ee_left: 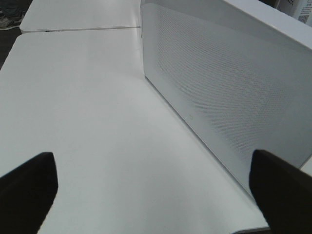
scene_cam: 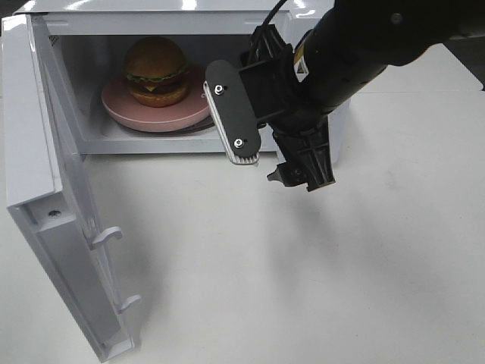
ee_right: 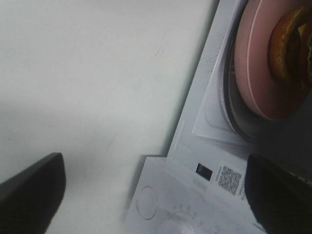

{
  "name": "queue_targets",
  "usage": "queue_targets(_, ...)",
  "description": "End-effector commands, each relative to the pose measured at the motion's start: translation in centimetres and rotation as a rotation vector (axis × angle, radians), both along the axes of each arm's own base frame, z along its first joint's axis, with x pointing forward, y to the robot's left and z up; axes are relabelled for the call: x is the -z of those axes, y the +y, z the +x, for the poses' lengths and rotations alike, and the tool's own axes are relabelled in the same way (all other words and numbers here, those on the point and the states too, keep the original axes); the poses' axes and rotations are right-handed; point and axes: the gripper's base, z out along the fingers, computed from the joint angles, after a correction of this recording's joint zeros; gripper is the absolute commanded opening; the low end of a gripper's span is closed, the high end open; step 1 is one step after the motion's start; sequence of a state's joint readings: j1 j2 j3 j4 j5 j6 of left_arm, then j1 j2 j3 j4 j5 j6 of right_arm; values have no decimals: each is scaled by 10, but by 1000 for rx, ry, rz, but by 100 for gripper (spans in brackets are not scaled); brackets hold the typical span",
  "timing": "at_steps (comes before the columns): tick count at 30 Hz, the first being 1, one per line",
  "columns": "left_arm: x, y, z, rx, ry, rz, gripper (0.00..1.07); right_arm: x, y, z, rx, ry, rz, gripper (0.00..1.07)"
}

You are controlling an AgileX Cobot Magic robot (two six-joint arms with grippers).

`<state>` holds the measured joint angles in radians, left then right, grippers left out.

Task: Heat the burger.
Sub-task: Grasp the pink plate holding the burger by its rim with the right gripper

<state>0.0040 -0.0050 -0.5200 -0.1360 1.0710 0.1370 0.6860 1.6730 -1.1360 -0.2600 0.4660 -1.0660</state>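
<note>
**Burger on plate inside open microwave, both grippers spread**

The burger (scene_cam: 156,70) sits in the upper left of the high view, inside the microwave (scene_cam: 189,19). It has a golden-brown domed top bun, a green lettuce frill, a strip of yellow cheese, a dark patty and a paler bottom bun. It stands upright, dome up, layers stacked vertically; seen from here it is roughly round, so no long axis across the plate can be told. It rests near the middle of a round pink plate (scene_cam: 144,114), which lies on the microwave floor.

The door (scene_cam: 53,205) swings out toward the lower left of the frame, with two white latch hooks on its inner edge.

The right gripper (scene_cam: 261,152) hangs at centre frame just outside the microwave opening, its jaws spread wide and holding nothing; its wrist view shows the plate's edge and a slice of the burger.

The left gripper (ee_left: 156,195) is also spread and empty, above the white desk (ee_left: 87,122) beside the microwave's open door.
</note>
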Motion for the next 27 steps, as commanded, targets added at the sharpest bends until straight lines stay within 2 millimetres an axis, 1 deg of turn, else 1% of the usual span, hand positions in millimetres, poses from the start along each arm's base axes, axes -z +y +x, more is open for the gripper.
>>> queue_targets(1,1,0,-2,-6,-13,-5,100,4,10,11,5,-6,7,97)
queue_targets(3,1,0,-2,-6,-13,-5,100,4,13,14,5,-7,7,97)
queue_targets(4,1,0,-2,-6,-13,-5,100,5,17,19,5,-10,9,96)
queue_targets(7,1,0,-2,-6,-13,-5,100,9,23,26,5,-9,8,95)
queue_targets(12,1,0,-2,-6,-13,-5,100,12,30,35,3,-16,16,94)
queue_targets(14,1,0,-2,-6,-13,-5,100,19,37,43,2,-21,26,94)
queue_targets(15,1,0,-2,-6,-13,-5,100,19,37,43,2,-21,26,94)
queue_targets(17,1,0,-2,-6,-13,-5,100,24,44,51,2,-20,26,93)
queue_targets(18,1,0,-2,-6,-13,-5,100,24,44,51,2,-20,26,93)
queue_targets(20,1,0,-2,-6,-13,-5,100,33,54,63,24,-13,41,92)
queue_targets(23,1,0,-2,-6,-13,-5,100,35,57,66,30,-10,47,92)
queue_targets(24,1,0,-2,-6,-13,-5,100,40,62,72,43,-7,56,91)
queue_targets(26,1,0,-2,-6,-13,-5,100,43,64,75,44,-6,56,90)
queue_targets(27,1,0,-2,-6,-13,-5,100,48,68,80,47,-2,52,90)
